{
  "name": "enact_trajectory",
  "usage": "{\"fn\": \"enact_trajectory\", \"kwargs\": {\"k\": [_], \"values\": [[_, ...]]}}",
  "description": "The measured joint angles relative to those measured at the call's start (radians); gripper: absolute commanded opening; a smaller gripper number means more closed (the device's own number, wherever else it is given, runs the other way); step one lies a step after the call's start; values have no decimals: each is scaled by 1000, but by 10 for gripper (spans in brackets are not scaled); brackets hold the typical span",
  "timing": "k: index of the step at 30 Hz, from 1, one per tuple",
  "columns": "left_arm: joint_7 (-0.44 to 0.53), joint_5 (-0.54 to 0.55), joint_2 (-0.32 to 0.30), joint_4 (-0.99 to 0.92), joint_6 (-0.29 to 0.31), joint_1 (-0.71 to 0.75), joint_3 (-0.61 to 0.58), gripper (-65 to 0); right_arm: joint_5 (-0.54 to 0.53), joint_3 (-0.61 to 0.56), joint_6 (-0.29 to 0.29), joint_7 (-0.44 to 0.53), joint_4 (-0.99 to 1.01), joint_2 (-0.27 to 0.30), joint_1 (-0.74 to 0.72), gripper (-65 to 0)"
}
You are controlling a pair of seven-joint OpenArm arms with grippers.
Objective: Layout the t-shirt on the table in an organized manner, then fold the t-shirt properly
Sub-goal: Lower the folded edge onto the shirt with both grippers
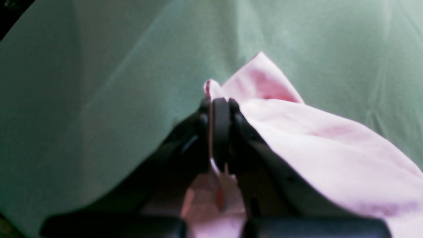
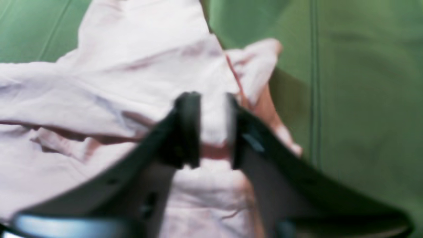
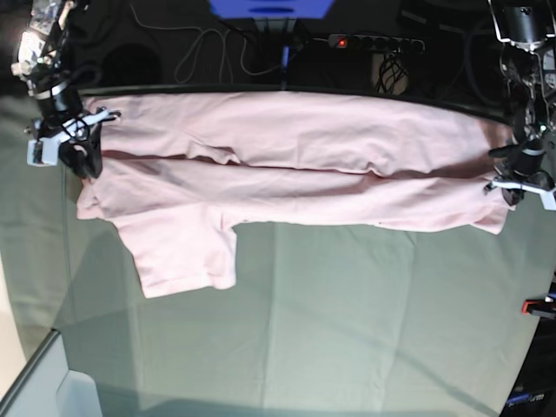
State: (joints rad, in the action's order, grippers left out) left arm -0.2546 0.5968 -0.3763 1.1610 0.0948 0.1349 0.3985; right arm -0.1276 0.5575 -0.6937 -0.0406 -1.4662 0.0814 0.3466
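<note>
The pale pink t-shirt [image 3: 295,165] is stretched sideways across the far part of the table [image 3: 347,330], plain side up, with one sleeve [image 3: 182,252] lying toward me. My right gripper [image 3: 87,156] is open at its left end; in the right wrist view the gripper [image 2: 213,125] has pink cloth [image 2: 115,82] beyond its open fingers. My left gripper [image 3: 512,182] holds the right end; in the left wrist view the gripper [image 1: 219,109] is pinched shut on a fold of the shirt [image 1: 314,142]. No lettering shows.
A red-and-black clamp [image 3: 539,306] sits at the table's right edge. A power strip [image 3: 373,41] and cables [image 3: 208,52] lie behind the far edge. A pale panel [image 3: 78,391] stands at the near left corner. The grey-green table cover is creased.
</note>
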Motion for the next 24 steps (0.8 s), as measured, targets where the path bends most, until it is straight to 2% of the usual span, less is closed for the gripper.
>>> {"fn": "enact_trajectory", "kwargs": {"k": [2,4,8,14,21,24], "values": [[0,0,0,0,0,-3,0,-649,2,1,2,-2,1,1,-18,-371],[4,0,2,0,0,-2,0,-649,8,0,2,-3,8,1,-46,-358],[3,0,3,0,0,-3,0,-649,8,-13,0,3,53,13,-89,-358],[3,0,3,0,0,-5,0,-649,151,-17,1,-5,177,18,-174,-356],[4,0,3,0,0,-5,0,-649,158,-18,2,-2,212,19,-190,-360],[4,0,3,0,0,-5,0,-649,157,-18,2,1,214,18,-190,-394]]}}
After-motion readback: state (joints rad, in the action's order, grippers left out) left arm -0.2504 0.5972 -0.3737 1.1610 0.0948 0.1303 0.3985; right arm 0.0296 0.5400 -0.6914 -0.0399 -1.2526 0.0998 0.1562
